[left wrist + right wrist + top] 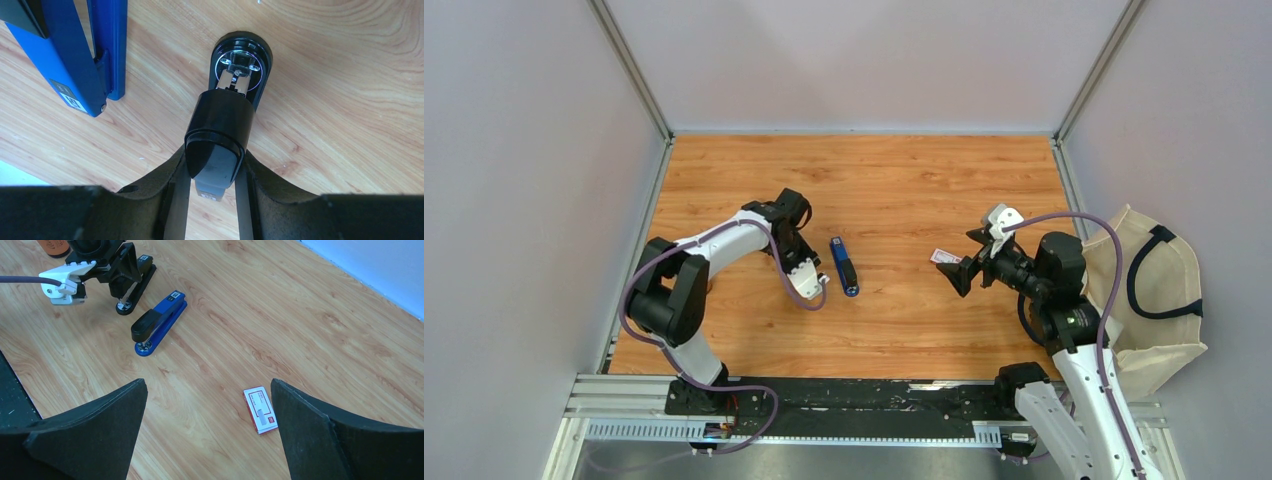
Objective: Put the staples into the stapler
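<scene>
The small white cardboard staple box (260, 409), with a red-bordered label on its top face, lies flat on the wood-grain surface (904, 180). It sits right of centre, well apart from both staplers.

The black plastic stapler (220, 117) sits left of centre, its nose above a round metal anvil plate. The left tool (215, 165) is pinching its body from both sides. Just beside it and roughly parallel lies a blue metal stapler with a black top (844, 265). Nothing touches it, and it lies between the black stapler and the box. A beige cloth tote bag with dark handles (1159, 290) slumps off the right edge of the surface, behind the right arm.

The left arm reaches forward with its elbow bent and its wrist turned down over the black stapler. The right arm is folded, its wrist aimed toward the middle. The right tool (207, 385) is spread wide and holds nothing. In the right wrist view the box shows in the gap, nearer the right-hand finger and clear of both.
</scene>
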`<state>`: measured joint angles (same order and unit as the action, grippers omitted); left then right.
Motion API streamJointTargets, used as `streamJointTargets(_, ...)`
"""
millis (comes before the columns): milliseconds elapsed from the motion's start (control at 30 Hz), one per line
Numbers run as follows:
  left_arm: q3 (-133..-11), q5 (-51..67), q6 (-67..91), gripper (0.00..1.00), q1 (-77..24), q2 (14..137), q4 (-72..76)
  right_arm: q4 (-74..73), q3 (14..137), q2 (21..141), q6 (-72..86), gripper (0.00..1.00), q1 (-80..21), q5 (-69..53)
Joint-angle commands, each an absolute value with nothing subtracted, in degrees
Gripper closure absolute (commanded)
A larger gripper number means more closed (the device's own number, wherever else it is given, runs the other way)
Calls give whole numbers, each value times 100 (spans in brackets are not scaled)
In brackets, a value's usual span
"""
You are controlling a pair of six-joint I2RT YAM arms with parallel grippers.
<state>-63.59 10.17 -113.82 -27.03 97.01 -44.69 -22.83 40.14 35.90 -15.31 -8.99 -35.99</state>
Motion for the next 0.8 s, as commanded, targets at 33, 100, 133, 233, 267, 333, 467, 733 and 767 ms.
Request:
streamJointTargets(33, -6170, 1388, -10857, 100, -2777, 9291, -4474, -2013, 4017, 3551, -1600, 0, -932, -3533)
streamJointTargets(100, -6082, 1467, -10444, 100, -2777, 9141, -4369, -2004, 4017, 3542, -1573, 0, -932, -3542)
streamJointTargets(133, -6004, 1529, -10233, 100, -2777, 9045, -4264, -1987, 4017, 3542, -1547, 0, -932, -3559)
streamJointTargets(233, -5880, 1705, -9460, 100, -2777, 8790, -4053, -1943, 4008, 3568, -1486, 0, -932, -3638)
streamJointTargets(267, -5828, 1740, -9083, 100, -2769, 8693, -3869, -1934, 4008, 3577, -1459, 0, -923, -3647)
streamJointTargets(333, -5740, 1740, -8370, 100, -2777, 8544, -3517, -1907, 4043, 3612, -1433, 0, -932, -3630)
streamJointTargets(467, -5704, 1548, -7157, 100, -2769, 8341, -3199, -1855, 4209, 3770, -1266, 0, -958, -3577)
streamJointTargets(733, -6425, 1415, -5741, 100, -2777, 8324, -4543, -1960, 4710, 4596, -1406, 7, -1458, -3648)
streamJointTargets(767, -6434, 1493, -5635, 100, -2769, 8280, -4596, -1986, 4798, 4727, -1458, 4, -1572, -3613)
